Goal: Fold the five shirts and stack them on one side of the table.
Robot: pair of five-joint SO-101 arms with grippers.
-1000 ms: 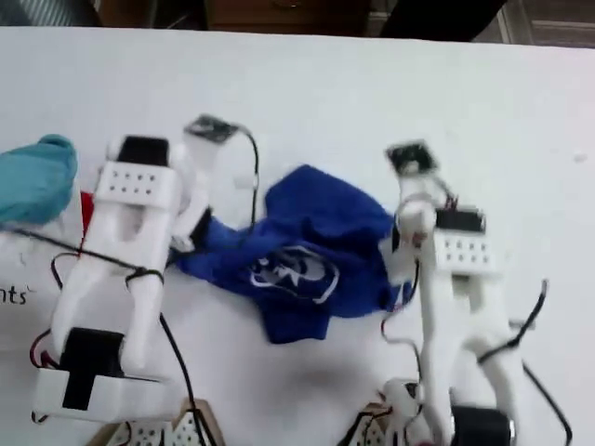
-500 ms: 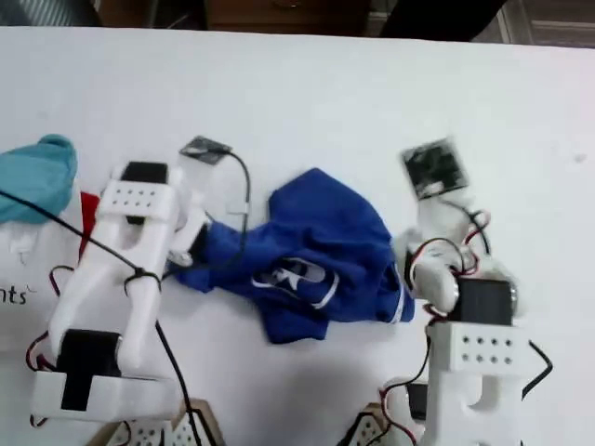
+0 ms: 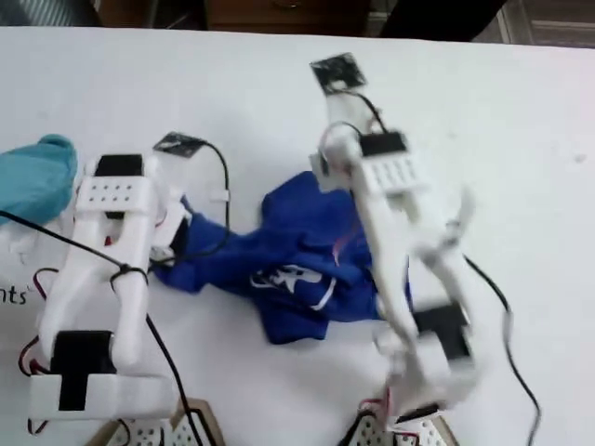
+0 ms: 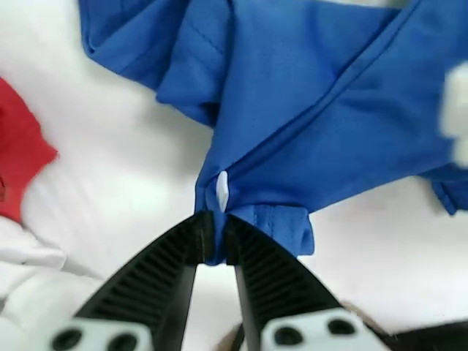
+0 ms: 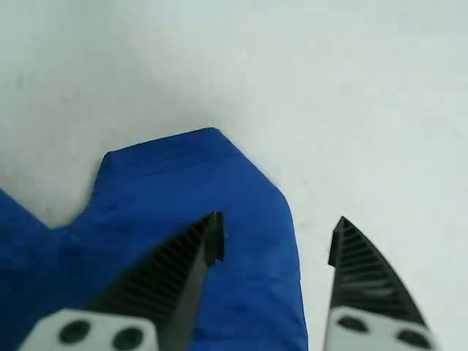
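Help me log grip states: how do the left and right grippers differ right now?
The left gripper is shut on the blue shirt's hem; the right gripper is open, holding nothing. The left gripper is at the shirt's side near the red cloth; the right gripper is over a corner on the white table. Both have black ridged fingers.

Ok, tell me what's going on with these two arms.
The left arm has its jaws shut on an edge of the crumpled blue shirt. The right arm holds its jaws open over the shirt's far corner. The blue shirt isn't folded yet. A teal shirt lies off to the left.
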